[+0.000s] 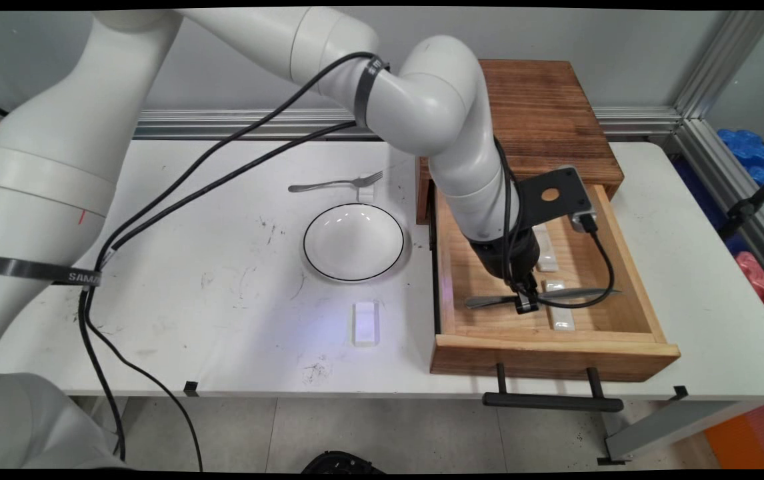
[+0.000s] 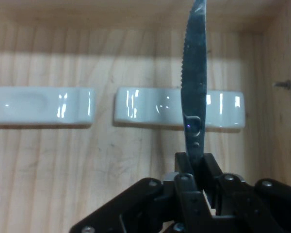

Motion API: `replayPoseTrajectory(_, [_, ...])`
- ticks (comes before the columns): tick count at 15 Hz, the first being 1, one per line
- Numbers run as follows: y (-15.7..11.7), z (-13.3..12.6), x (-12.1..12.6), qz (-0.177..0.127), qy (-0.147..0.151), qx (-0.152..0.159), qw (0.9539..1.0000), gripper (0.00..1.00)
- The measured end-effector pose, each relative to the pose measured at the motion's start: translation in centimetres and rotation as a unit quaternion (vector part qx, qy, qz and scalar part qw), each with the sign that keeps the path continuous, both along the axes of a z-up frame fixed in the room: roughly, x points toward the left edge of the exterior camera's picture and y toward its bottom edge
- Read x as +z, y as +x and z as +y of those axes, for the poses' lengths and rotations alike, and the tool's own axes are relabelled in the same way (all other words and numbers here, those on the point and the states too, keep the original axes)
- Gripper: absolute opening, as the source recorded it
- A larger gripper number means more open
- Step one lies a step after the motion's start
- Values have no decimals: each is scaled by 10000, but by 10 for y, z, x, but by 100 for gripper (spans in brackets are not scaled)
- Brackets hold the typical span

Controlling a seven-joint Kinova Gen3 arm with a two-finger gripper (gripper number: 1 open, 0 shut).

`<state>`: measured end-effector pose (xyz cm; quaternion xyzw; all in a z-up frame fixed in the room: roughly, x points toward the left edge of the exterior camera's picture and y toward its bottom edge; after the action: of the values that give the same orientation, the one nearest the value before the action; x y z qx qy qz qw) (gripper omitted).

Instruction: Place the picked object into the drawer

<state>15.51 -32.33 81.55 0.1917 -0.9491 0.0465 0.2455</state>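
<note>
— Any writing to read?

— Only "SAMA…" on the strap round the black cables (image 1: 155,213); the rest is cut off.

— And the black two-finger gripper (image 1: 524,303)?

— Down inside the open wooden drawer (image 1: 615,267), clamped on a serrated steel table knife (image 2: 195,82). In the hand view the blade lies over one of two white ceramic rests (image 2: 41,106) on the drawer floor; in the main view the arm hides part of the far one.

— Room around it?

— The drawer walls stand close. On the white table (image 1: 222,293) sit a white black-rimmed bowl (image 1: 354,241), a steel fork (image 1: 335,183) and a white ceramic rest, the fork close by the bowl.
</note>
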Motion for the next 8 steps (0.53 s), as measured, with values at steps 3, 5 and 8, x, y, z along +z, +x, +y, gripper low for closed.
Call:
replayPoseTrajectory(3, [0, 1, -6, -10, 28, 17, 10000, 0])
replayPoseTrajectory(5, [-1, 1, -10, -11, 38, 21, 10000, 0])
replayPoseTrajectory(8, [-1, 0, -16, -5, 32, 29, 10000, 0])
